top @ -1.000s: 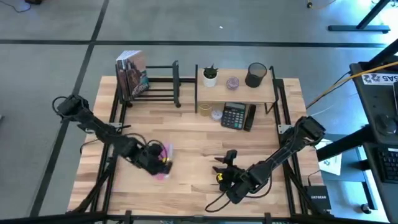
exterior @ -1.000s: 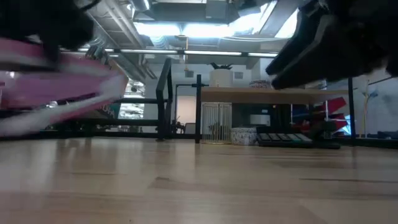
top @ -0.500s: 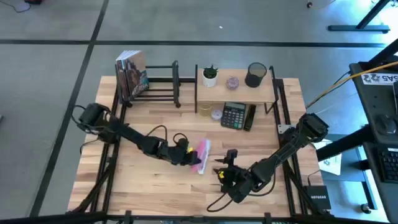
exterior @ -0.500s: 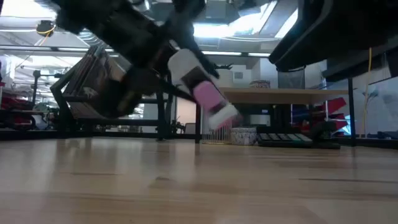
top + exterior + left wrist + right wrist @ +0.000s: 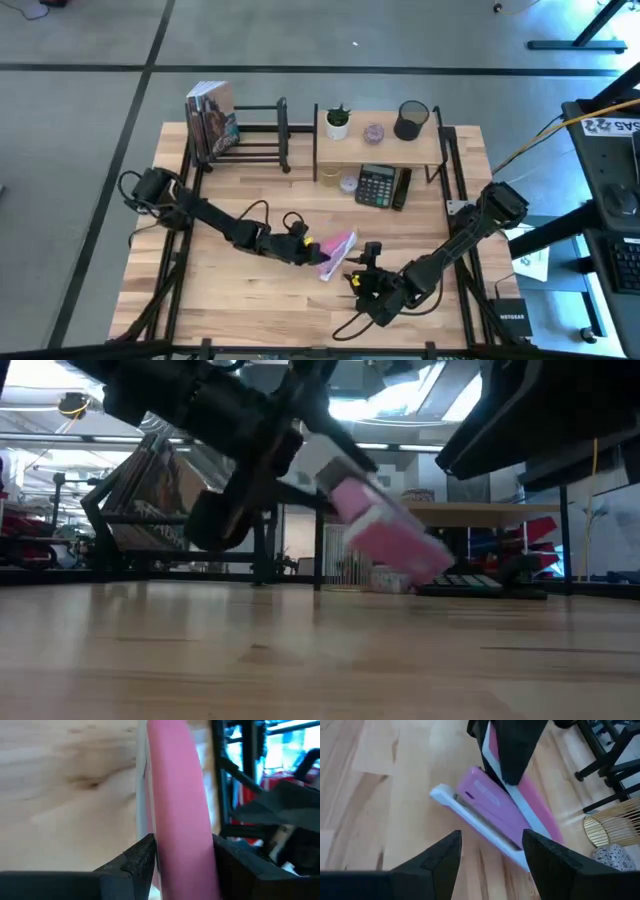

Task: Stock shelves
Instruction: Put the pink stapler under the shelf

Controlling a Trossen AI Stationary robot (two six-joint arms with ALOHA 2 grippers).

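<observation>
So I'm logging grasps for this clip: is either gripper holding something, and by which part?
The left gripper is shut on the pink stapler, pinching one end of it. The right gripper is open, holding nothing.

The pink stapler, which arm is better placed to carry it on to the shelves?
Left. The left claw already grips the pink stapler above the tabletop, so it can carry it toward the wooden shelf. The right claw sits open beside it, holding nothing.

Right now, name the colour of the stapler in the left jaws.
Pink with a white base, clearest in the right wrist view.
</observation>
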